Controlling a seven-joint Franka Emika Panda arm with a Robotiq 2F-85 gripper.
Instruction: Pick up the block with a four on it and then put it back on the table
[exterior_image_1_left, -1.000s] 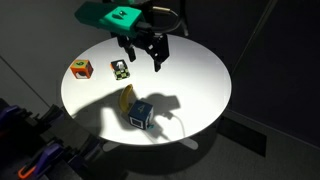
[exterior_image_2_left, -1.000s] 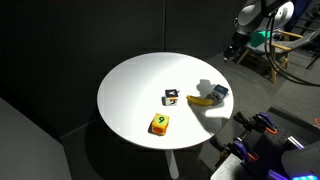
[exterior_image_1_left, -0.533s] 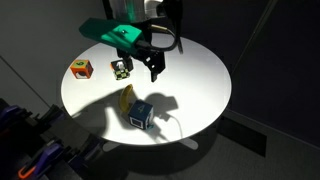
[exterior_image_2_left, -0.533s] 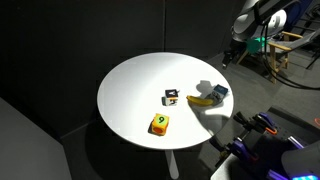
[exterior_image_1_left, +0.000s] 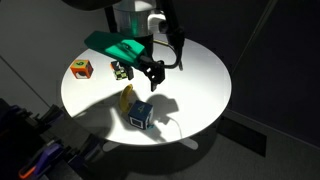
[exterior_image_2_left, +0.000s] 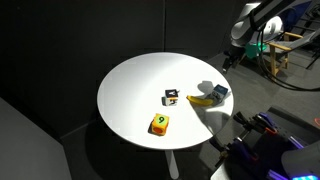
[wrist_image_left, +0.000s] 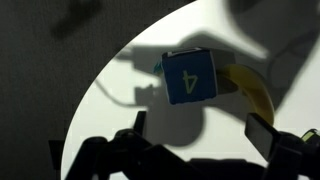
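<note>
The round white desk (exterior_image_1_left: 195, 85) is brightly lit in a dark room, with black walls behind it and a dark floor below. The arm's shadow falls across the top. In an exterior view the block with a four on it (exterior_image_1_left: 141, 113) sits by the desk's near edge, just beside a banana (exterior_image_1_left: 126, 100). An orange cube (exterior_image_1_left: 81, 68) and a green-and-black cube (exterior_image_1_left: 120, 69) lie at the far left. The claw (exterior_image_1_left: 150, 80) hangs above the desk, released and holding nothing.
</note>
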